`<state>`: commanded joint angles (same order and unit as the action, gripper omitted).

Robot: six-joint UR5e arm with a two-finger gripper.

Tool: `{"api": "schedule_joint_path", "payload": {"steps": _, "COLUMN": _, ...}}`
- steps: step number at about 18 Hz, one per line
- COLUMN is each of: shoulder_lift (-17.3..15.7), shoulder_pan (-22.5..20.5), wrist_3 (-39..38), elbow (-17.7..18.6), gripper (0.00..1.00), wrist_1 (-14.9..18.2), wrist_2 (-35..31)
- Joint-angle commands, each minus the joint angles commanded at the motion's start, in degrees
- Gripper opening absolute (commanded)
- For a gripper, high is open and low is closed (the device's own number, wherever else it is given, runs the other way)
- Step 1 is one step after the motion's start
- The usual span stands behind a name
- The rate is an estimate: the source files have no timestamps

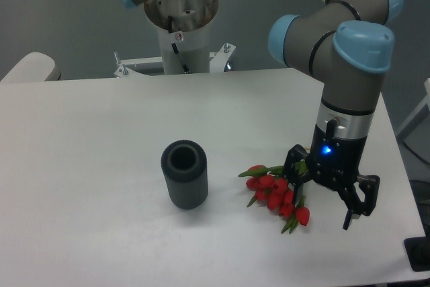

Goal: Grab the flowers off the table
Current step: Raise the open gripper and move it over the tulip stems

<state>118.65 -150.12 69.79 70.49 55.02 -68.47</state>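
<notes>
Robotics lab or test cell, not a home or shop. Evidence: grey industrial arm with light-blue joint caps, bolted on a white pedestal column behind the surface. Metal bracket with bolts at the pedestal foot. Blue status light lit on the wrist above the end effector. Surface is plain white with rounded corners, only staged props on it: a dark ribbed cylinder and a bunch of red flowers. Backdrop is a plain grey-blue wall, no decor.
</notes>
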Motion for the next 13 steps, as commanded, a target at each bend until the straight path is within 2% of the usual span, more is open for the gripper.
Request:
{"api": "schedule_joint_path", "payload": {"steps": 4, "shoulder_lift": 0.0, "shoulder_pan": 0.2, "wrist_3": -0.2, "elbow": 0.3, "gripper": 1.0, "wrist_1": 0.1, "wrist_2": -0.2}}
{"api": "schedule_joint_path", "payload": {"steps": 6, "shoulder_lift": -0.7, "shoulder_pan": 0.1, "wrist_3": -0.3, "elbow": 2.2, "gripper": 1.0, "wrist_1": -0.2, "wrist_2": -0.6}}
{"api": "schedule_joint_path", "payload": {"steps": 10, "shoulder_lift": -1.8, "shoulder_pan": 0.0, "wrist_3": -0.3, "elbow": 4.0, "gripper": 1.0, "wrist_1": 0.1, "wrist_2": -7.8}}
{"api": "schedule_joint_path", "payload": {"steps": 13, "shoulder_lift": -2.6, "shoulder_pan": 0.0, "wrist_3": -0.7, "elbow": 6.6, "gripper": 1.0, "wrist_1": 0.1, "wrist_2": -11.0}}
